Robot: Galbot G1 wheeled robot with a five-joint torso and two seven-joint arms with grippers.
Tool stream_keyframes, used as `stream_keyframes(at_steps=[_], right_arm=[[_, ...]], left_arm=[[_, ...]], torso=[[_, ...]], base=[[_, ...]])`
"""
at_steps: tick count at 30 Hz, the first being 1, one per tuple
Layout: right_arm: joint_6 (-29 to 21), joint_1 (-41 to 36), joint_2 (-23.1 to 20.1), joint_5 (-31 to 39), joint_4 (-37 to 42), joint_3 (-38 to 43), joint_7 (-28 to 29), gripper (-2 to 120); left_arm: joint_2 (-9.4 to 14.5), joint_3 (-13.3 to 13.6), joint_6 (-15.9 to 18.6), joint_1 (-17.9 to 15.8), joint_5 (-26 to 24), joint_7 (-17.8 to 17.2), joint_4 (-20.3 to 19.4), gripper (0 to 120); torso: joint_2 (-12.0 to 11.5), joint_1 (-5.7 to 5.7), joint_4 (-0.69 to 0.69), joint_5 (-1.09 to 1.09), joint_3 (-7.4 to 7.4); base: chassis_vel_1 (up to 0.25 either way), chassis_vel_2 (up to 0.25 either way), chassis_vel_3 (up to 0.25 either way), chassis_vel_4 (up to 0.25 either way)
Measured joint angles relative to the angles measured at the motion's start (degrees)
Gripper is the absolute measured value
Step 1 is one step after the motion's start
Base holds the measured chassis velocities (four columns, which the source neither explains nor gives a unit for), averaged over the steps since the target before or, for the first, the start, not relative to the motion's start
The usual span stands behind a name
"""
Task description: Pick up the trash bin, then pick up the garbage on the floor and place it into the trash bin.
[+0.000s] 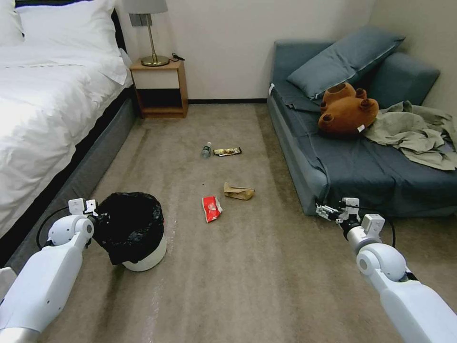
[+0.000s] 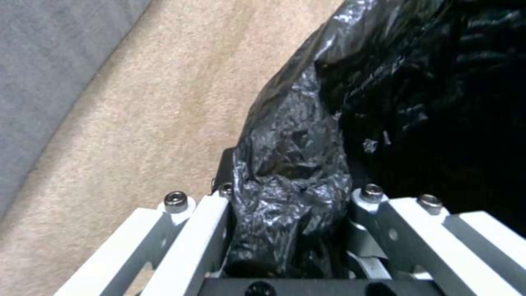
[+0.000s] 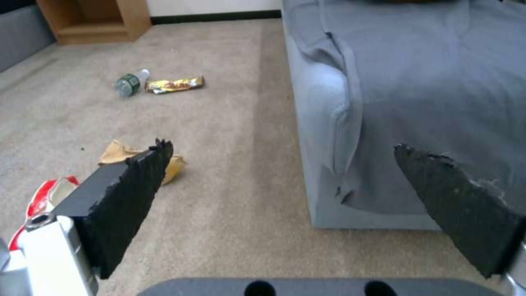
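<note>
Bin (image 1: 143, 247) pinched at its bagged rim by L gripper (image 2: 287, 230), fingers clamped on black liner (image 2: 296, 164); it sits on carpet (image 1: 266, 286) by bed (image 1: 43, 109), looks not yet lifted. R gripper (image 3: 285, 172) hangs spread wide and empty near sofa (image 1: 333, 166) corner, low over floor. Litter untouched: red packet (image 1: 211, 208) and brown bag (image 1: 239, 191) mid-floor, bottle (image 1: 206, 150) and bar wrapper (image 1: 227, 151) farther off, side by side. Judged: step 1 underway w/ grip made; all four pickups left.
</note>
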Motion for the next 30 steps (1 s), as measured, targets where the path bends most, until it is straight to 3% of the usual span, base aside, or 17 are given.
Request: stream_keyframes(at_steps=[13,15,22,30], right_arm=[[0.29,-3.07,-0.97,1.6,2.75,2.14,0.26,100],[0.53,-3.8,-0.99,1.83,3.56,2.59,0.19,100],[0.78,-5.09,-0.78,2.04,5.05,3.06,-0.03,100],[1.5,-6.43,-0.31,1.2,5.98,3.65,-0.22,100]], left_arm=[[-1.97,-1.58,-4.74,1.25,-5.05,0.0,-3.61,15],[-2.31,-2.11,-5.79,1.72,-6.24,-0.16,-5.21,9],[-2.41,-2.64,-7.59,2.85,-7.13,-0.26,-8.27,5],[-0.89,-3.71,-9.55,3.56,-8.21,-0.36,-12.69,4]], torso=[[-0.03,0.01,-0.07,-0.11,0.03],[-0.04,0.01,-0.09,-0.14,0.04],[-0.05,0.01,-0.11,-0.17,0.05],[-0.04,0.02,-0.05,-0.11,0.04]], base=[[0.0,0.0,0.0,0.0],[0.0,0.0,0.0,0.0],[0.0,0.0,0.0,0.0],[0.0,0.0,0.0,0.0]])
